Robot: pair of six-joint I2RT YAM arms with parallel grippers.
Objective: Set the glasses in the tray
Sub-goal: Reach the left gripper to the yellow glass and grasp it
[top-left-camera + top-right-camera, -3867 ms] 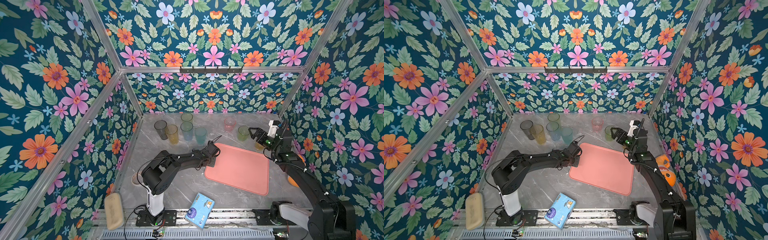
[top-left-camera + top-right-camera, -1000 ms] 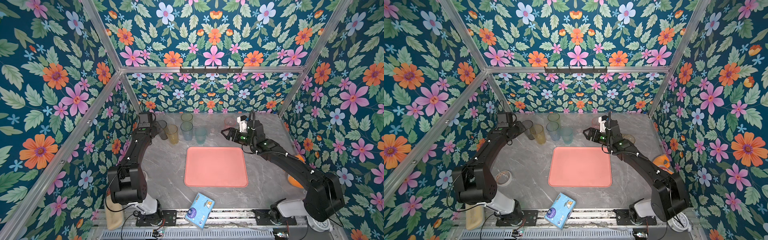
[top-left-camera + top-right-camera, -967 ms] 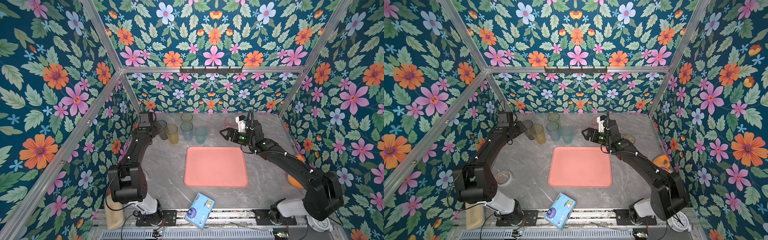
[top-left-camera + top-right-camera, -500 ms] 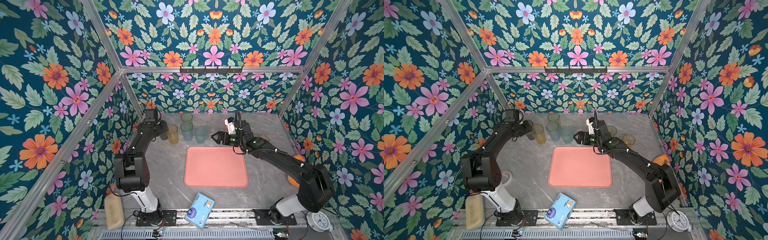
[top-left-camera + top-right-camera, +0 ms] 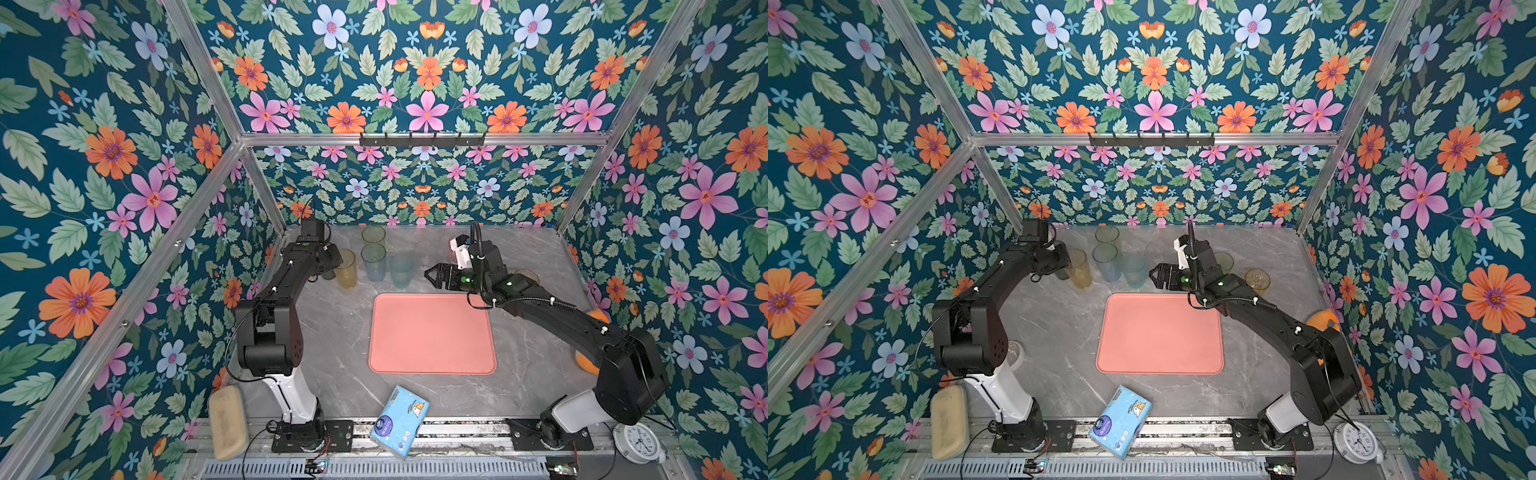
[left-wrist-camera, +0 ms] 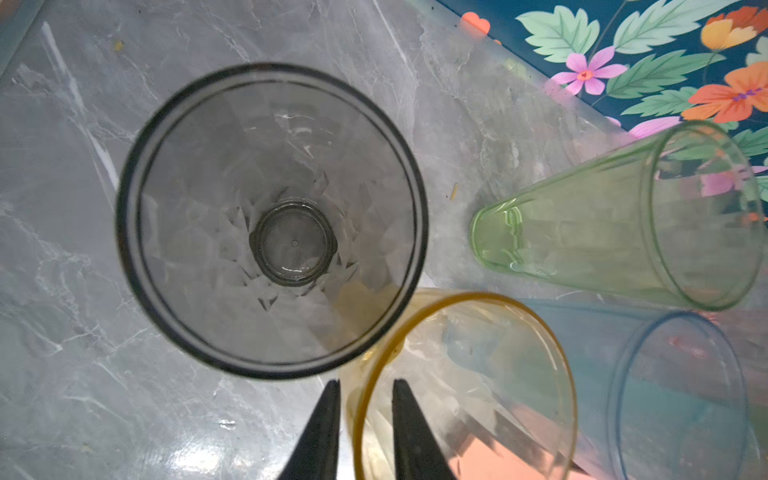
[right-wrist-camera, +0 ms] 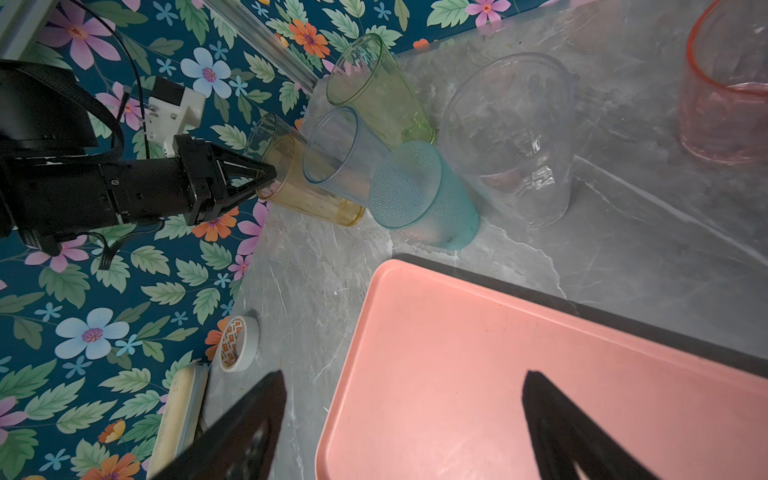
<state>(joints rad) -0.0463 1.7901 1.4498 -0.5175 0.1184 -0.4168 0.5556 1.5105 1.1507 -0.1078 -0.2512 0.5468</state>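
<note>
Tumblers: translucent plastic, all upright on the grey-veined marble top (image 5: 332, 332), most clustered just above the tray's upper-left corner in both top views.
- Grey tumbler (image 6: 270, 220): faceted diamond walls, round base.
- Amber tumbler (image 6: 465, 395): smooth rim, standing just beside the grey one.
- Green tumbler (image 6: 602, 232): tall, tapered, with faint vertical panels.
- Blue tumbler (image 6: 681, 395): plain-walled.
- Teal tumbler (image 7: 419, 195): pebbled skin.
- Clear tumbler (image 7: 515, 141) and short pink tumbler (image 7: 727, 91): stand further right.

Tray (image 5: 432, 332): matte salmon-pink, rounded corners, low rim, flat at the centre of the frame. Every tumbler in view stands off it.

Left gripper (image 6: 363, 384): fingers a narrow gap apart, straddling the amber tumbler's rim, one inside and one outside. I cannot tell whether they actually pinch the wall.

Right gripper (image 7: 403, 374): jaws spread wide, holding nothing, over the tray's upper edge right of the teal tumbler.
</note>
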